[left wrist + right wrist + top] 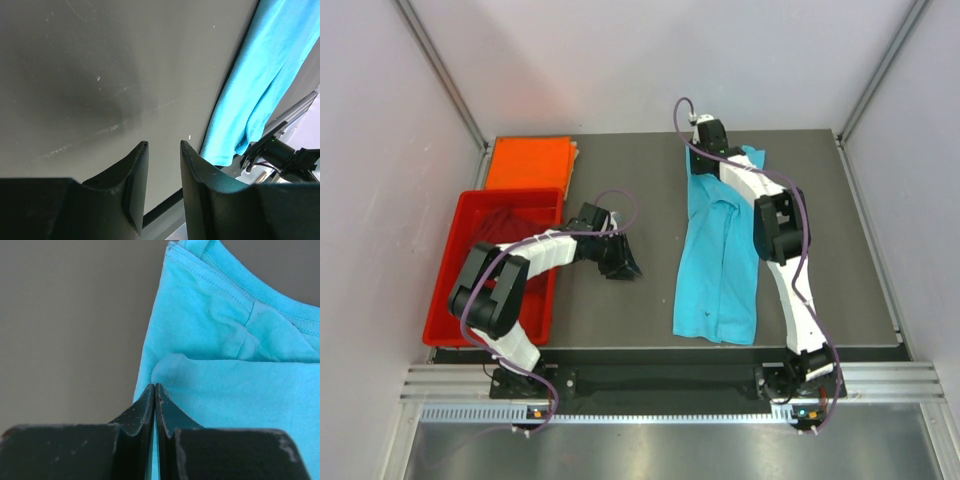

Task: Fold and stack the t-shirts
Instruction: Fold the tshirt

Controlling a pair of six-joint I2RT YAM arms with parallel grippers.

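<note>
Top external, turquoise t-shirt (715,280) folded lengthwise

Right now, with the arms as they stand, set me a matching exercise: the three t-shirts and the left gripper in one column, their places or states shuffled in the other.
Column one:
1 orange t-shirt
2 maroon t-shirt
3 turquoise t-shirt
4 left gripper

Column two:
A in the red tray
B open and empty, over the table
C folded, beyond the tray's far end
D laid lengthwise, partly under the right arm

Pairs: 1-C, 2-A, 3-D, 4-B.
</note>
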